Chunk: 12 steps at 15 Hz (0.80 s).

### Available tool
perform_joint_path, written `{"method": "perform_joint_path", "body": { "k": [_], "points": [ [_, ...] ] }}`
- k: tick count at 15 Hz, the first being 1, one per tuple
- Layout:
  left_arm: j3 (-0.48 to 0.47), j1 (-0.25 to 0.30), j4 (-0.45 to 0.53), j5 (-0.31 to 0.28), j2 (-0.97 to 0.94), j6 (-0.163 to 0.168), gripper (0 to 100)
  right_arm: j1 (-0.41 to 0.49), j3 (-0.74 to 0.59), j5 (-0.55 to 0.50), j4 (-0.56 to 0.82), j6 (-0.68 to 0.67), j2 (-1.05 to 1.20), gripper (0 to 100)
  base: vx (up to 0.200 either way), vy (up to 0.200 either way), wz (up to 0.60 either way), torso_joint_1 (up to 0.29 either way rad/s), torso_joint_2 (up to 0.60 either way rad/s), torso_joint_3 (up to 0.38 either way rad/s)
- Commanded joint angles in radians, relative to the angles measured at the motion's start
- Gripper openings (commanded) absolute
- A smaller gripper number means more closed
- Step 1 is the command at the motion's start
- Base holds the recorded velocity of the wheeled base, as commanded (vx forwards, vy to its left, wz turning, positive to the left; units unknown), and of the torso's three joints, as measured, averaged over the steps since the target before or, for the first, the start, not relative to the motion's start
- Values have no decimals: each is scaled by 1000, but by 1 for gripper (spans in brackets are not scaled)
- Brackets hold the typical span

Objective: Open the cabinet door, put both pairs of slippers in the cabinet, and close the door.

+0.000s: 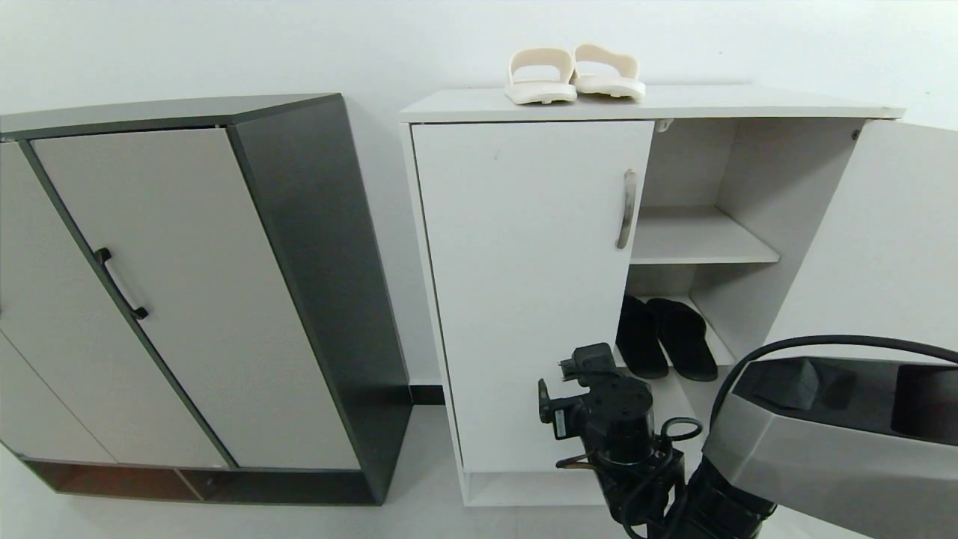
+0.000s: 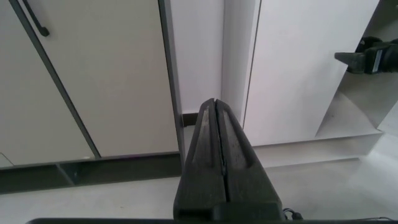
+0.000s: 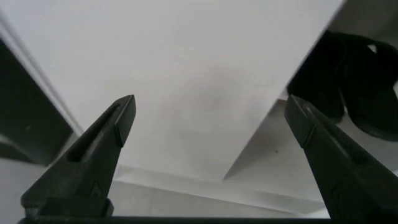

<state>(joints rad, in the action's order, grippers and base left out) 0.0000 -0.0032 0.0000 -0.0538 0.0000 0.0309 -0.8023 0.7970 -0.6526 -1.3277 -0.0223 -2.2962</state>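
The white cabinet [image 1: 524, 299] has its right door [image 1: 883, 247] swung open and its left door shut. A pair of black slippers [image 1: 666, 337] lies on the lower shelf inside, and the same black slippers [image 3: 357, 81] show past the door edge in the right wrist view. A cream pair of slippers [image 1: 572, 75] rests on the cabinet top. My right gripper [image 1: 587, 368] [image 3: 210, 106] is open and empty, low in front of the shut left door, just left of the black pair. My left gripper [image 2: 215, 104] is shut on nothing, facing the gap between the two cabinets.
A dark grey cabinet [image 1: 224, 284] with pale doors and a black handle [image 1: 120, 283] stands to the left of the white one, a narrow gap between them. An upper shelf [image 1: 700, 236] in the open compartment is bare. Pale floor [image 2: 323, 186] lies in front.
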Motion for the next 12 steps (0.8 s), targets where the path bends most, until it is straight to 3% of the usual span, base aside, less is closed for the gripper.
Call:
{"method": "perform_joint_path", "body": {
  "k": [1, 12],
  "points": [
    [0, 0, 0, 0, 2, 0, 0, 5, -24, 5, -8, 30, -2, 100, 0, 0, 0, 0, 0, 0],
    [0, 0, 0, 0, 2, 0, 0, 5, -36, 7, -5, 41, -5, 100, 0, 0, 0, 0, -14, -15]
  ]
}}
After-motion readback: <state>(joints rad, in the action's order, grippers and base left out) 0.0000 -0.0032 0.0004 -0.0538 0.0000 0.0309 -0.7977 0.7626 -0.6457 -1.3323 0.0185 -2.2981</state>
